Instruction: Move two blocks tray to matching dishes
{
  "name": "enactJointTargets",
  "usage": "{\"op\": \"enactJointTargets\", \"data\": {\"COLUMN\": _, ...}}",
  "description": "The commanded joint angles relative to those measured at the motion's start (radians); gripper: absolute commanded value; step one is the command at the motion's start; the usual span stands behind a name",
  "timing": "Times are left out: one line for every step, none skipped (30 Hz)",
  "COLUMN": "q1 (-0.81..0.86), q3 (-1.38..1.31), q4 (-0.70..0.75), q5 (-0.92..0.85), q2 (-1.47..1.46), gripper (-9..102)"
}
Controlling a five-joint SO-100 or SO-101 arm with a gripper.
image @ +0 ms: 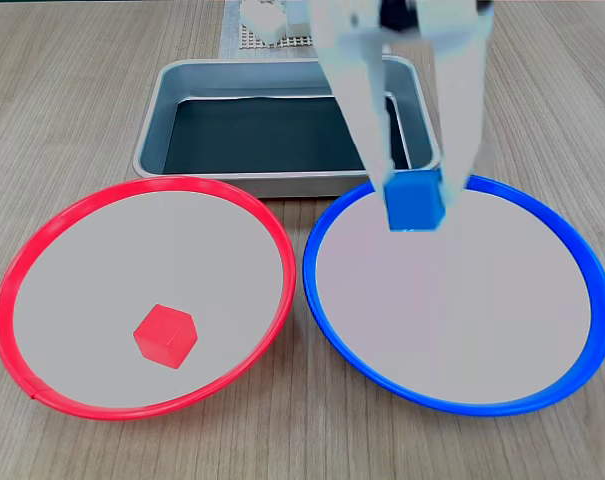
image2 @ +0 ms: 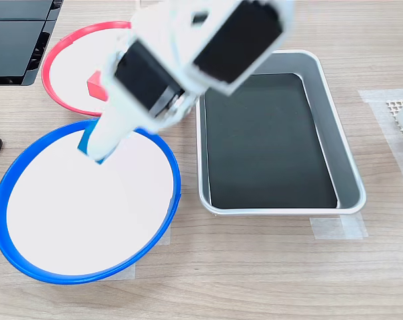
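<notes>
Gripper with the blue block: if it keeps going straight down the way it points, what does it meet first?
Probably the pale centre of the blue-rimmed dish, near its far edge. The gripper holds the blue block above it; height is unclear.

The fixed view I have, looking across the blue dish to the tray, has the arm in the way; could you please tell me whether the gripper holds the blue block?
Observer: Yes, the gripper is shut on the blue block, a finger on each side.
Operator: Thank you; where is it relative to the blue dish?
Observer: In the air over the blue dish; how high, I cannot tell.
Operator: And the red block?
Observer: The red block lies whole in the red dish.
</notes>
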Motion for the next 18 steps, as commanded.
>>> {"op": "enactJointTargets", "data": {"q1": -0.048, "q3": -0.051, "q4": -0.169, "q5": 0.018, "q2": -0.1, "gripper": 0}}
{"op": "enactJointTargets", "data": {"q1": -0.052, "q3": -0.061, "q4": -0.176, "q5": 0.003, "q2": -0.13, "gripper": 2}}
{"op": "enactJointTargets", "data": {"q1": -0.055, "q3": -0.074, "q4": -0.183, "q5": -0.017, "q2": -0.164, "gripper": 7}}
{"op": "enactJointTargets", "data": {"q1": -0.055, "q3": -0.081, "q4": -0.186, "q5": -0.025, "q2": -0.181, "gripper": 13}}
{"op": "enactJointTargets", "data": {"q1": -0.055, "q3": -0.084, "q4": -0.186, "q5": -0.034, "q2": -0.19, "gripper": 19}}
{"op": "enactJointTargets", "data": {"q1": -0.055, "q3": -0.084, "q4": -0.189, "q5": -0.041, "q2": -0.192, "gripper": 23}}
{"op": "enactJointTargets", "data": {"q1": -0.055, "q3": -0.084, "q4": -0.186, "q5": -0.046, "q2": -0.19, "gripper": 28}}
{"op": "enactJointTargets", "data": {"q1": -0.055, "q3": -0.08, "q4": -0.184, "q5": -0.057, "q2": -0.184, "gripper": 31}}
{"op": "enactJointTargets", "data": {"q1": -0.054, "q3": -0.071, "q4": -0.186, "q5": -0.063, "q2": -0.173, "gripper": 31}}
{"op": "enactJointTargets", "data": {"q1": -0.054, "q3": -0.06, "q4": -0.183, "q5": -0.067, "q2": -0.156, "gripper": 30}}
{"op": "enactJointTargets", "data": {"q1": -0.052, "q3": -0.046, "q4": -0.176, "q5": -0.063, "q2": -0.132, "gripper": 30}}
{"op": "enactJointTargets", "data": {"q1": -0.052, "q3": -0.026, "q4": -0.176, "q5": -0.058, "q2": -0.103, "gripper": 28}}
{"op": "enactJointTargets", "data": {"q1": -0.051, "q3": 0.003, "q4": -0.179, "q5": -0.052, "q2": -0.066, "gripper": 19}}
{"op": "enactJointTargets", "data": {"q1": -0.051, "q3": 0.051, "q4": -0.204, "q5": -0.002, "q2": -0.003, "gripper": 1}}
{"op": "enactJointTargets", "data": {"q1": -0.044, "q3": 0.091, "q4": -0.218, "q5": 0.052, "q2": 0.057, "gripper": 0}}
{"op": "enactJointTargets", "data": {"q1": -0.035, "q3": 0.138, "q4": -0.244, "q5": 0.117, "q2": 0.121, "gripper": 0}}
{"op": "enactJointTargets", "data": {"q1": -0.023, "q3": 0.179, "q4": -0.253, "q5": 0.198, "q2": 0.189, "gripper": 0}}
{"op": "enactJointTargets", "data": {"q1": -0.012, "q3": 0.219, "q4": -0.23, "q5": 0.25, "q2": 0.264, "gripper": 0}}
